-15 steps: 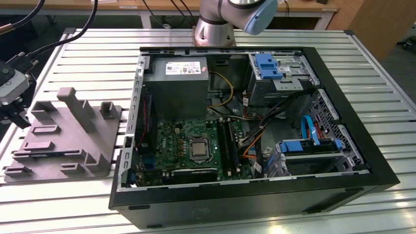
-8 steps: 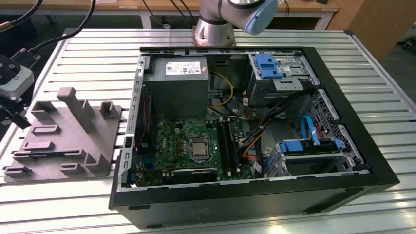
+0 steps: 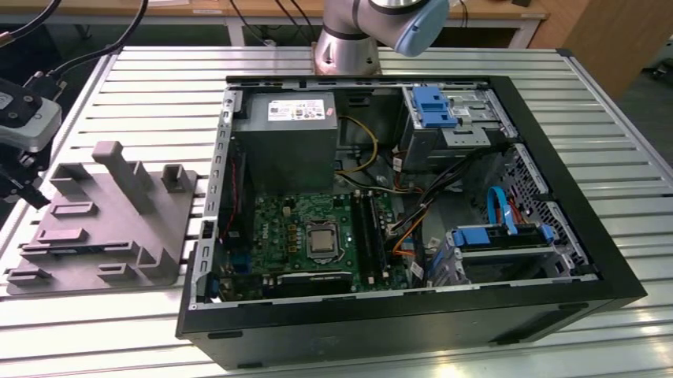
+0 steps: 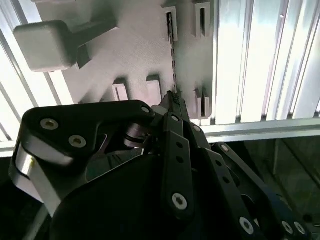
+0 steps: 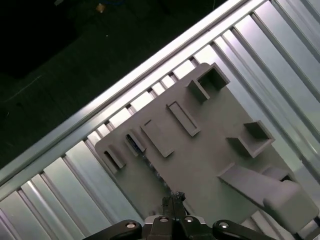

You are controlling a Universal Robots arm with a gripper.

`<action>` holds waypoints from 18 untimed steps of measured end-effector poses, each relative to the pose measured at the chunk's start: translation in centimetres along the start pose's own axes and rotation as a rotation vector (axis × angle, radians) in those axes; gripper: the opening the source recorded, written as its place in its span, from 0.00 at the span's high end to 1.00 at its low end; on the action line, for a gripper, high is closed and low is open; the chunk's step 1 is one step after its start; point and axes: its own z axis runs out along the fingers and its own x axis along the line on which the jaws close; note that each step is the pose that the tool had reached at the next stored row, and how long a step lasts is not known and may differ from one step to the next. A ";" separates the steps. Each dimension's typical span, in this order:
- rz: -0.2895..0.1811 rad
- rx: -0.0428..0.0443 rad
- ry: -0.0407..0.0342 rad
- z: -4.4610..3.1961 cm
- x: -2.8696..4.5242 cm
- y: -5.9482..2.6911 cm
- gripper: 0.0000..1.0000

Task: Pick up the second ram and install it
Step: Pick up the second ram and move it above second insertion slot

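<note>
Slatted metal table [image 3: 158, 87] below. The second ram [image 4: 173, 65] stands edge-up in the grey holder block [image 4: 135, 50]. I judge it light, stiff and fragile, best pinched across its faces. My gripper [image 4: 171, 100] hangs high above its middle; the jaws are shut.

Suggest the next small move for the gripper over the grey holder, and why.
Probably a slow descent with the gripper lined up along the second ram. In the second wrist view the ram stands on edge in the grey holder block and the gripper is high above its middle, so sideways drift would likely miss it.
</note>
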 end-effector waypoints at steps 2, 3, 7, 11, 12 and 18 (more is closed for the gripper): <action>-0.036 -0.0009 0.0016 0.03 0.00 0.00 0.90; -0.054 -0.0013 0.0024 0.05 0.00 0.00 0.90; -0.127 -0.0031 0.0057 0.11 0.00 -0.01 0.90; -0.200 -0.0049 0.0089 0.17 0.00 -0.01 0.90; -0.219 -0.0054 0.0097 0.18 0.00 -0.01 0.90; -0.327 -0.0081 0.0145 0.28 0.01 -0.02 0.90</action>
